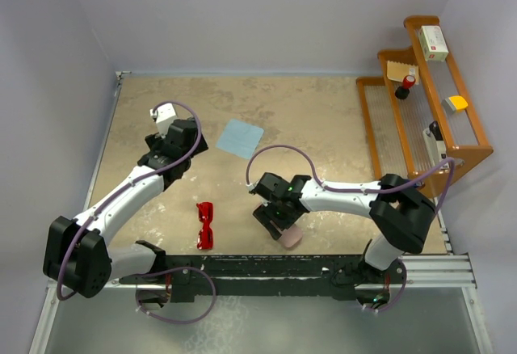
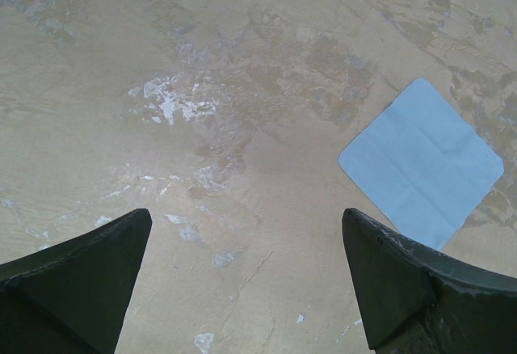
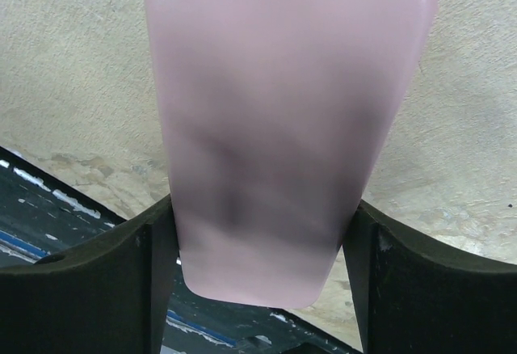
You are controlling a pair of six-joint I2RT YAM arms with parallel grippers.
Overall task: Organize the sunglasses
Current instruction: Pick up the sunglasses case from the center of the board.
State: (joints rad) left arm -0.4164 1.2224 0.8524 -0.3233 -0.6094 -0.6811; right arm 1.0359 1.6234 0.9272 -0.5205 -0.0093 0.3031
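Left tool (image 2: 246,217) was released, jaws wide, nothing between them. It hung over bare table (image 1: 323,120) at the left and held nothing. My guess is it was kept free for the glasses pickup.

Sunglasses (image 1: 205,225) lay flat on the table near the front edge, between the two arms. They were apart from both tools and from the case, so not yet put away.

Cloth (image 1: 241,138) lay flat further back, right of the left tool and well apart from the glasses. It showed at the right edge of the left wrist view, with nothing on it.

Right tool (image 3: 254,217) was grasping the case (image 3: 291,128). Its fingers (image 3: 121,289) sat against the two long sides, across the narrow width. The case was low at the front edge, just right of the glasses. A cross-width grip was probably chosen because that's the only span the jaws cover. It also steadies the case for moving or opening. I couldn't tell whether the lid was shut or whether the case was lifted off the table.

Rack (image 1: 452,140) stood at the far right with small items on it, uninvolved.
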